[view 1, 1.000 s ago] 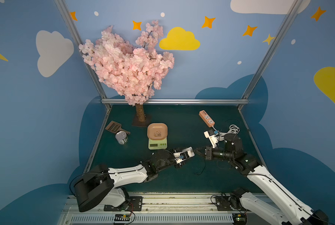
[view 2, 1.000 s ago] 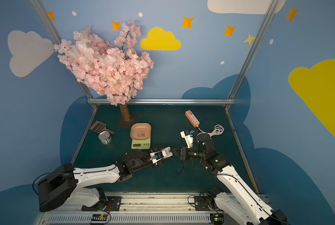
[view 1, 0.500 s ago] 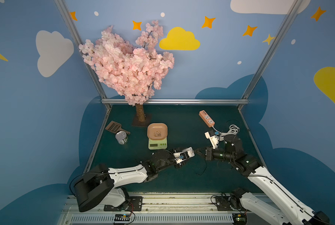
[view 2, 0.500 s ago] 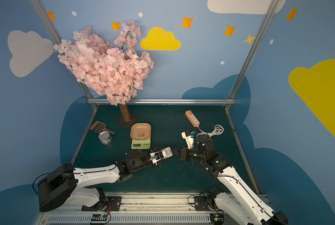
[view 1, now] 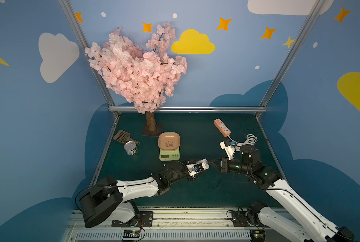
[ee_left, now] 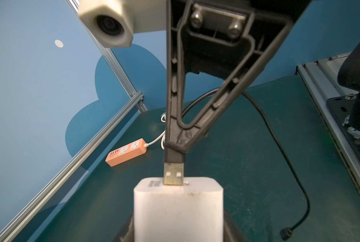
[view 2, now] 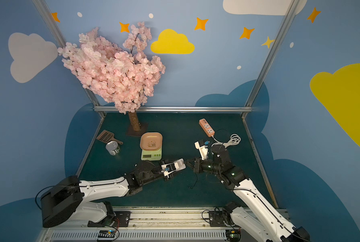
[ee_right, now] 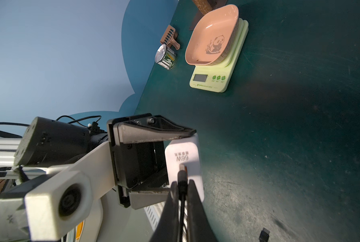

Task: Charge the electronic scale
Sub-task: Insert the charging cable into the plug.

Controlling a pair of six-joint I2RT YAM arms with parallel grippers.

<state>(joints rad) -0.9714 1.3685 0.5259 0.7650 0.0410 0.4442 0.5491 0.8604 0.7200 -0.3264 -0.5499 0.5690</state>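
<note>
The electronic scale (view 1: 169,155), pale green under a peach-pink panda tray, stands mid-mat in both top views (view 2: 151,155) and shows in the right wrist view (ee_right: 214,78). In front of it, my left gripper (view 1: 197,167) (ee_left: 178,228) is shut on a white charger block (ee_left: 178,209) (ee_right: 183,155). My right gripper (view 1: 212,163) (ee_right: 182,185) is shut on the USB plug (ee_left: 173,174) of a black cable. The plug's metal tip meets the charger's port. How deep it sits I cannot tell. The cable's far end (ee_left: 286,233) lies loose on the mat.
A salmon-orange power strip (view 1: 222,127) with a coiled white cord (view 1: 248,140) lies at the back right. A tin can (view 1: 130,147) and a brown scoop (view 1: 122,136) lie left of the scale. The blossom tree's trunk (view 1: 150,123) stands behind it.
The right arm's wrist has shifted slightly toward the front. Plug and charger stay together, and both grips are unchanged.
</note>
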